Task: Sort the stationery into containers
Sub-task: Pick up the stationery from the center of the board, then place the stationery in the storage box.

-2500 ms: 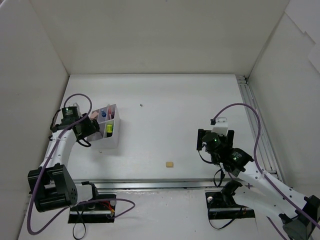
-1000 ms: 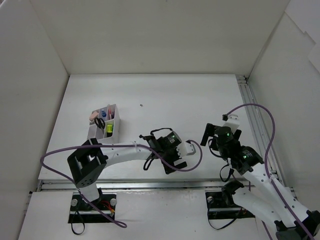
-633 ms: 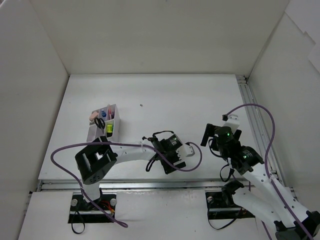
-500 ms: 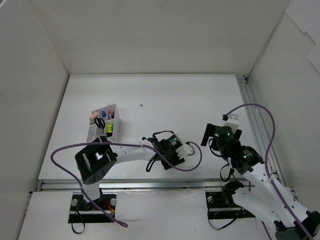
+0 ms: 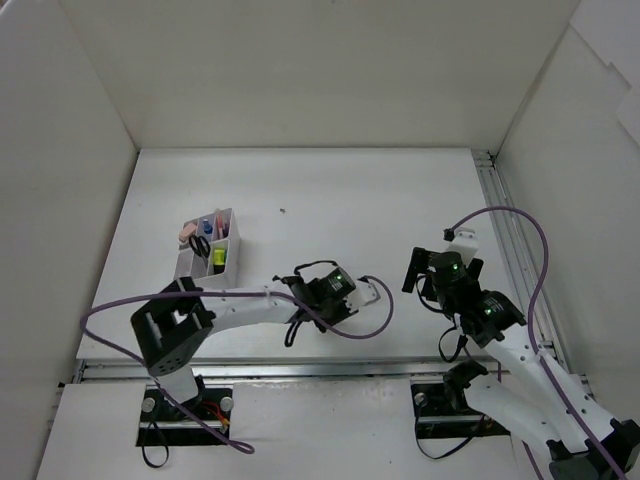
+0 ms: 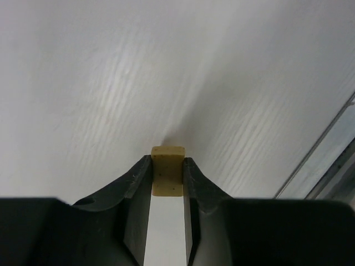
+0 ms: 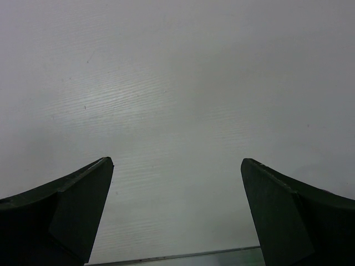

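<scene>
Currently the left gripper (image 6: 167, 159) is clamped on a small beige eraser (image 6: 167, 172). Both black fingers (image 6: 138, 177) press its sides, and its far end sticks out past the tips. Left wrist view shows the eraser over bare white table (image 6: 111, 83), with a faint shadow right at its far end. Can't tell if it touches the surface or sits just above it. A metal rail (image 6: 327, 160) crosses that view's lower right corner.

From the top view, the left arm (image 5: 250, 300) reaches across the near part of the table toward the middle. The eraser itself is hidden under the wrist there.

The box (image 5: 232, 262) sits at the left side of the table, well apart from the left gripper. Inside it are scissors (image 5: 199, 244), a pink item (image 5: 186, 233), a yellow-ended highlighter (image 5: 218, 256) and a blue-ended one (image 5: 206, 224), in separate compartments.

The right gripper (image 7: 176, 161) has its fingers (image 7: 72, 199) spread wide with nothing between them, only bare table below. It sits on the right side, near the rail, apart from the left arm.
</scene>
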You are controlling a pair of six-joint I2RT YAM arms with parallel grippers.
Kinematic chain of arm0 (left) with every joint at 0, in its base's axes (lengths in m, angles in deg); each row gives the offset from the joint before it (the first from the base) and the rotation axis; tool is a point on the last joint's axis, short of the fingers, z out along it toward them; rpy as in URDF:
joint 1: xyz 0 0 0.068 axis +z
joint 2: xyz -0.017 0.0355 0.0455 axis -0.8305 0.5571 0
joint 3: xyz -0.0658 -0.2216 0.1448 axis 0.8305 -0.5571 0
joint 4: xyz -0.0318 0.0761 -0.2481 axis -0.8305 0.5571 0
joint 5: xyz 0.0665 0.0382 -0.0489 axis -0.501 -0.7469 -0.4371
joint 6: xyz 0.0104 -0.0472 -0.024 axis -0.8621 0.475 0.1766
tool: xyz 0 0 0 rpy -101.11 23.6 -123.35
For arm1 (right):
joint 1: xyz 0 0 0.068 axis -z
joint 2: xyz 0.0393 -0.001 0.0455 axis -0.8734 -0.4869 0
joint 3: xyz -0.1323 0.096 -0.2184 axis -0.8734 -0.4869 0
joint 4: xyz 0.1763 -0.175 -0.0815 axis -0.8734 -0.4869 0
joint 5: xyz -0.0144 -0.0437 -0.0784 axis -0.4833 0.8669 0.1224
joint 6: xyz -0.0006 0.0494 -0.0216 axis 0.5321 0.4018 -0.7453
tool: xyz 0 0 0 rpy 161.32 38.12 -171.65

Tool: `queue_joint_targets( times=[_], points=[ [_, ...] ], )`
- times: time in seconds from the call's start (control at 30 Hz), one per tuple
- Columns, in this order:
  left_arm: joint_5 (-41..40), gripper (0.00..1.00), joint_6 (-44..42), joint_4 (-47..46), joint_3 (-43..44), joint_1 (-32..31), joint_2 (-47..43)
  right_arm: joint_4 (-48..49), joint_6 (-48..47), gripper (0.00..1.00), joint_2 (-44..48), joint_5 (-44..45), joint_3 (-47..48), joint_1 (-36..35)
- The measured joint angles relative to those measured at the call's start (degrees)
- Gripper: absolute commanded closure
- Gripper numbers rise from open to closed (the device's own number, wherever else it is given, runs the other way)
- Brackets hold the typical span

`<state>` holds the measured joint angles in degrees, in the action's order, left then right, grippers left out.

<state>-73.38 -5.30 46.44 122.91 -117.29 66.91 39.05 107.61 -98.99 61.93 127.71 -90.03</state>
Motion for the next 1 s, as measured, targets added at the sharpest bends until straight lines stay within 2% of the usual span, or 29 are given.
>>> queue_joint_targets(
  times=[0.07,0.13,0.27,0.4,0.63,0.73,0.83,1.0],
  points=[
    [-2.23,1.00,0.74,0.37,-2.89,2.60,-6.03,-0.11,-0.17,0.02,0.04,0.31,0.00,0.02],
    [-4.92,1.00,2.69,0.31,-5.25,8.02,-14.95,-0.20,-0.37,0.02,0.04,0.72,0.00,0.22],
    [-13.35,1.00,9.18,0.00,-5.44,19.85,-31.50,-0.22,-0.79,0.02,0.07,1.88,0.07,0.59],
    [-20.46,1.00,17.20,3.19,-4.31,29.64,-41.46,-0.24,-0.96,0.02,0.04,2.67,0.17,0.96],
    [-21.81,1.00,30.03,12.72,-5.03,50.71,-43.78,-0.24,-1.38,0.02,-0.48,3.08,0.28,1.77],
    [-19.82,1.00,31.91,14.29,-6.88,57.02,-43.39,-0.26,-1.95,0.02,-0.59,3.10,0.42,2.27],
    [-16.92,1.00,31.85,13.86,-8.66,60.54,-42.27,-0.26,-2.32,0.02,-0.81,3.04,0.50,2.84],
    [-13.62,0.99,30.36,12.07,-10.34,61.61,-37.44,-0.26,-2.34,0.02,-0.96,2.86,0.50,3.45]
  ],
)
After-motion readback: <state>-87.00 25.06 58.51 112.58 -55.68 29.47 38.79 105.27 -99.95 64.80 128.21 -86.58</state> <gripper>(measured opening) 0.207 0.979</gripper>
